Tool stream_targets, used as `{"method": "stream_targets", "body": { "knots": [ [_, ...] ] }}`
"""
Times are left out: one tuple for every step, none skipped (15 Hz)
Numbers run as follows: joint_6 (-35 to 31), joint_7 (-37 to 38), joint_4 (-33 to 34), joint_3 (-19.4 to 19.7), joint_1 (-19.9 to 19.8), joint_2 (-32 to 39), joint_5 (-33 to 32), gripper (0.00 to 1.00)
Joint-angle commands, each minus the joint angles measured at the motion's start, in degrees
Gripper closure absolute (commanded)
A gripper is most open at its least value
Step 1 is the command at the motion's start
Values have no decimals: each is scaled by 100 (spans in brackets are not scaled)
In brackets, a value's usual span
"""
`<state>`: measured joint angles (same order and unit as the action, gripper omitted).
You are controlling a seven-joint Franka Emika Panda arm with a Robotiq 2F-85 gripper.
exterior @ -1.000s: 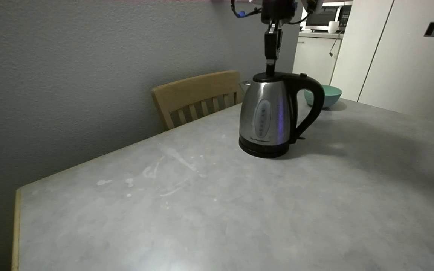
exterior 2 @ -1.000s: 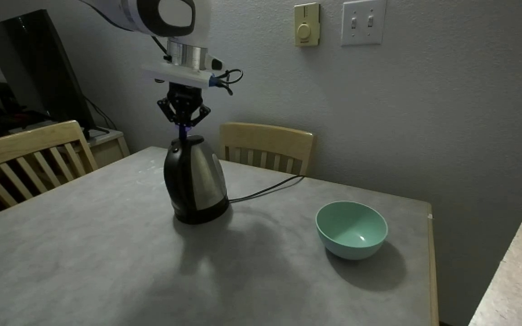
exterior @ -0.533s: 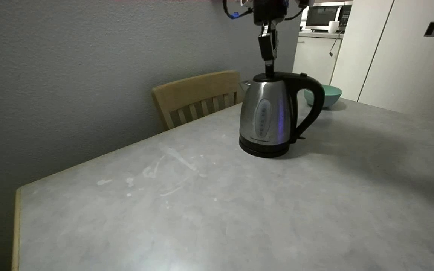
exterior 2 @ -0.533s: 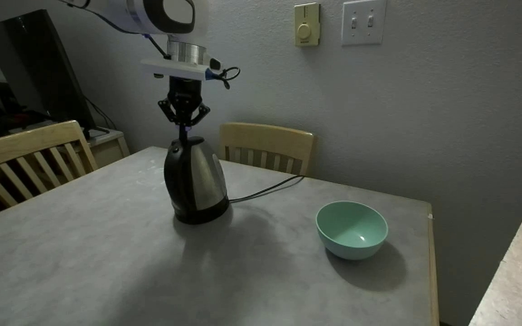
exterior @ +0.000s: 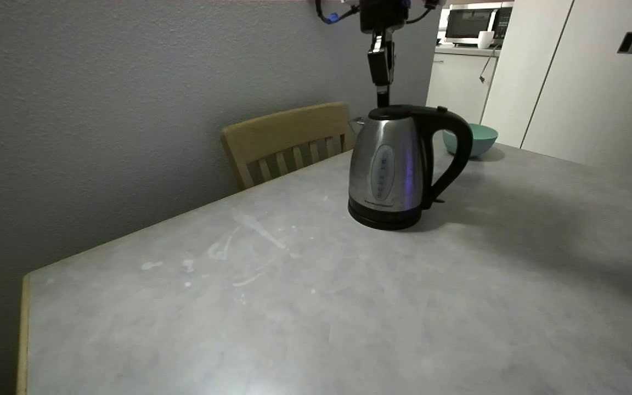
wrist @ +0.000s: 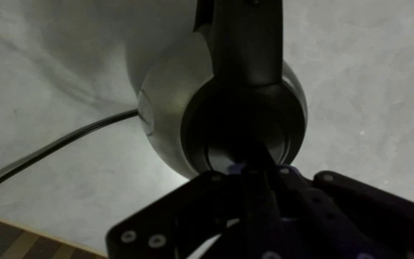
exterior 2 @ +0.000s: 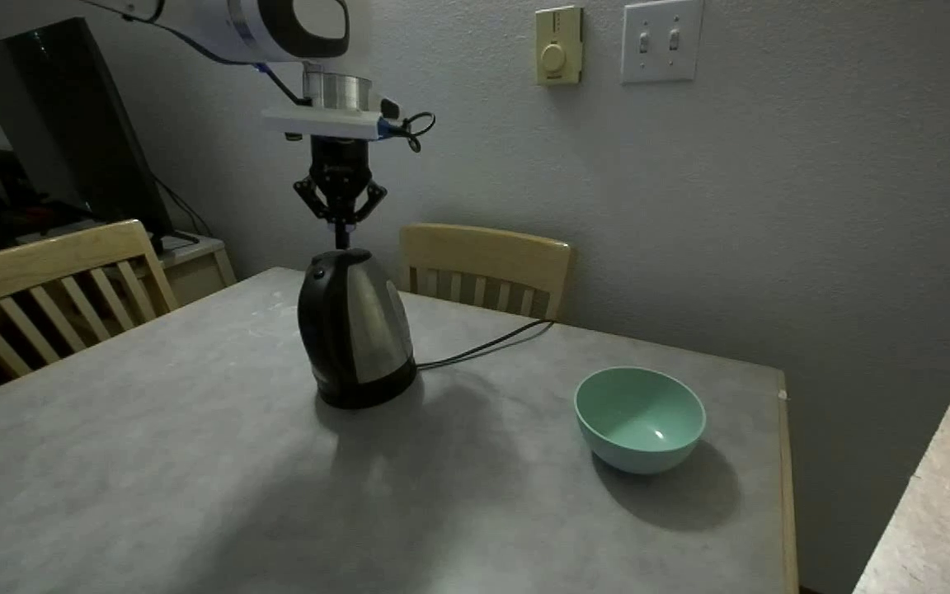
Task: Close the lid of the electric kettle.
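Note:
The steel and black electric kettle (exterior: pixel 361 175) (exterior 2: pixel 376 330) (wrist: pixel 167 97) stands upright on the table. Its black lid (exterior: pixel 388 114) (wrist: pixel 243 111) lies flat on the kettle's top in both exterior views. The black handle (exterior: pixel 461 145) (exterior 2: pixel 322 318) (wrist: pixel 248 43) points away from the spout. My gripper (exterior: pixel 383 99) (exterior 2: pixel 342 239) has its fingers together, pointing down, with nothing between them. The fingertips are at the lid's spout-side part; I cannot tell whether they touch it. In the wrist view the dark fingers (wrist: pixel 253 156) cover the spout side of the lid.
A green bowl (exterior: pixel 483 140) (exterior 2: pixel 640 421) stands on the table (exterior: pixel 294 329) on the handle side. A black cord (exterior 2: pixel 487 351) (wrist: pixel 56 145) runs from the kettle to the table edge. Wooden chairs (exterior: pixel 288 131) (exterior 2: pixel 54 272) stand at the table; a grey wall (exterior 2: pixel 772 190) is behind.
My gripper has moved from over the lid near the handle toward the spout side, and its fingertips are slightly higher. It stays shut. The kettle and lid have not visibly moved.

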<state>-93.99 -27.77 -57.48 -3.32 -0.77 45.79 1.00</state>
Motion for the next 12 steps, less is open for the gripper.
{"method": "stream_targets", "body": {
  "knots": [
    [-657, -188, -507, -3, 40, -478, -94, 100],
    [-848, -190, -588, -1, 51, -566, -84, 100],
    [-990, -126, -696, 1, 61, -693, -54, 100],
    [-1093, -52, -828, -11, 58, -833, 6, 100],
    [-1177, 0, -967, -16, 52, -972, 46, 100],
    [-1214, 60, -1115, -14, 60, -1129, 62, 100],
    [-1256, 109, -1284, -9, 65, -1289, 66, 100],
    [-1260, 138, -1420, -5, 66, -1420, 62, 100],
    [-1277, 157, -1578, -9, 62, -1578, 69, 100],
    [-1293, 166, -1708, -9, 59, -1701, 66, 100],
    [-1312, 166, -1838, -23, 51, -1825, 90, 100],
    [-1334, 165, -1950, -22, 51, -1924, 92, 100]
  ]
}}
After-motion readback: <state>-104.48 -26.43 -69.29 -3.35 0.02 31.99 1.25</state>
